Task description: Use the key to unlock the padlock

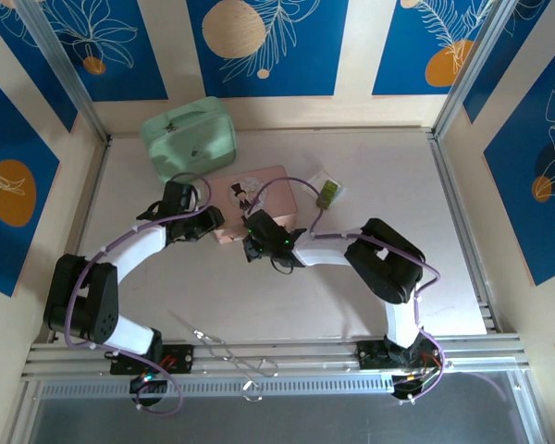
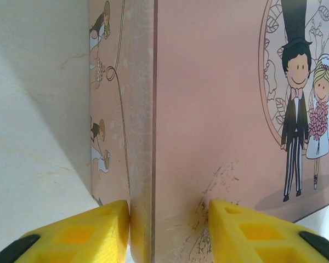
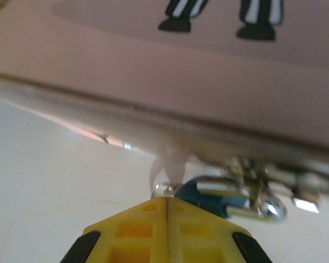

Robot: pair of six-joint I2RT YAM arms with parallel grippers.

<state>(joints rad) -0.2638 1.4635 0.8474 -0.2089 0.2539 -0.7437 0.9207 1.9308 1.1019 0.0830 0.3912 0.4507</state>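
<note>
Pink tin (image 1: 268, 199) with the cartoon wedding couple is clamped at its edge between the left gripper's (image 2: 170, 235) yellow fingers (image 2: 98, 238). Right gripper (image 3: 168, 219) is squeezed fully closed, with some tiny shiny bit at its tips, too blurry to be named. Silvery-blue padlock (image 3: 236, 198) is seen against the tin's edge, just beside those tips. Mint case (image 1: 190, 139) and bagged olive block (image 1: 328, 191) are parked behind.

Yellow left gripper (image 2: 169, 224) around pink tin (image 2: 219, 109) with cartoon bride-and-groom print, silvery padlock (image 3: 247, 200) with blue part just ahead of yellow right gripper (image 3: 168, 204).
</note>
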